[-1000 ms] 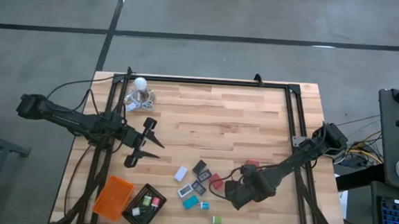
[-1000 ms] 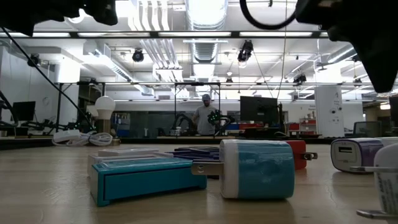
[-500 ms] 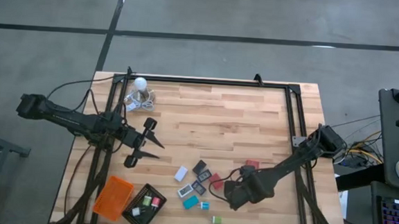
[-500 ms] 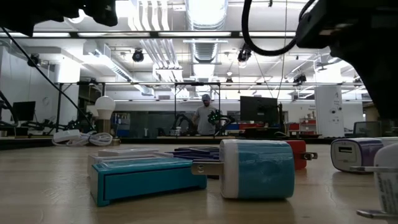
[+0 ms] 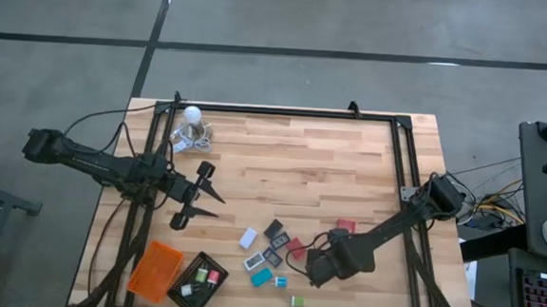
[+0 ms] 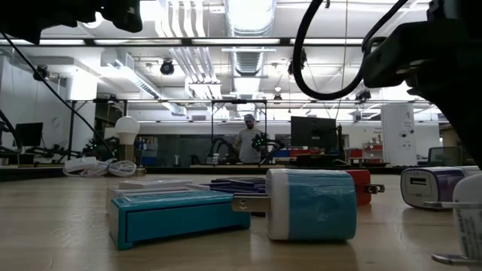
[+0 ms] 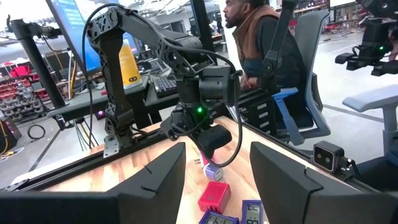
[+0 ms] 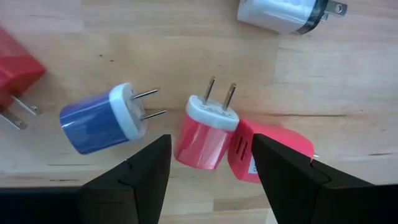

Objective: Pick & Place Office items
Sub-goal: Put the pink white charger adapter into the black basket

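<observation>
The wooden plank surface [image 5: 311, 165] stands on a grey concrete floor [image 5: 357, 25] crossed by dark seams. Beyond the surface's far edge, the room is a large open workshop with long ceiling lights [image 6: 248, 15], white ducts and pipes. A dark monitor [image 6: 312, 134] sits far behind the surface, beside a standing person [image 6: 247, 141]. Nearer the surface, another person [image 7: 261, 43] sits in a blue-grey office chair [image 7: 305, 81].

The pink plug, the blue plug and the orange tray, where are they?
pink plug [image 8: 204, 138], right wrist view, on its pink body.
blue plug [image 8: 92, 126], right wrist view, on its blue body.
orange tray [image 5: 155, 270], high view, on its floor.
</observation>
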{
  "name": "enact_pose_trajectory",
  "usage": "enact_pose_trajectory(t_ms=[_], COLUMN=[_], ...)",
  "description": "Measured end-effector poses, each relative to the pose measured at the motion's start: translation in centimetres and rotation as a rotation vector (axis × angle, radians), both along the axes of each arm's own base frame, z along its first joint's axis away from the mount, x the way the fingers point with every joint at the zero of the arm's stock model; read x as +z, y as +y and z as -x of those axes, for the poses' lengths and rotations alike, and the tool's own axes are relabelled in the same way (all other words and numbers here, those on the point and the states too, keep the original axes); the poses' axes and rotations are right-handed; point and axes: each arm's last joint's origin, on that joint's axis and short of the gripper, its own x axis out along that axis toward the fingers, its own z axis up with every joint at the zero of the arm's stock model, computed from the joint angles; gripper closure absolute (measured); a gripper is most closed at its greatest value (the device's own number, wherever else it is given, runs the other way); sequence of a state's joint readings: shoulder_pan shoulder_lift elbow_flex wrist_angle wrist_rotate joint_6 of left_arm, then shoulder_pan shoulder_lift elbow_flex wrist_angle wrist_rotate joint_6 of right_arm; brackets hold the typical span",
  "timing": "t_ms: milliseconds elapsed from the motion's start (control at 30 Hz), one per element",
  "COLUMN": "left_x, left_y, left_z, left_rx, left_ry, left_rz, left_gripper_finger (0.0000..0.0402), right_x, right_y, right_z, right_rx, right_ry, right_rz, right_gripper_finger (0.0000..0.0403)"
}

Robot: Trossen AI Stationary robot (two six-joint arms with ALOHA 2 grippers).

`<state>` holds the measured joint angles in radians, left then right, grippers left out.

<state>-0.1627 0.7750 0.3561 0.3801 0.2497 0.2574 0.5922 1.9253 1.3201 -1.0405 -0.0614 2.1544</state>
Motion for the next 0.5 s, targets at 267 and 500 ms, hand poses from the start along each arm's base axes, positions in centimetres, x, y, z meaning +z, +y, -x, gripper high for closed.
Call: enact_pose_trajectory(t_ms=[267,500], left_x=[0.0,0.0], left_y=[0.0,0.0], left_z=[0.0,0.0], left_rx=[0.000,0.000], left_ry=[0.000,0.000], left_rz=[0.000,0.000], left_gripper_finger=[0.0218,0.0218], right_x=[-0.3,0.9], right_y=[0.1,0.2], right_z=[-0.1,-0.3], right_rx=[0.001,0.007], right_ry=[0.021,0.019], right_rz=[-0.022,-0.022], right_gripper_finger=[0.0179,0.0179])
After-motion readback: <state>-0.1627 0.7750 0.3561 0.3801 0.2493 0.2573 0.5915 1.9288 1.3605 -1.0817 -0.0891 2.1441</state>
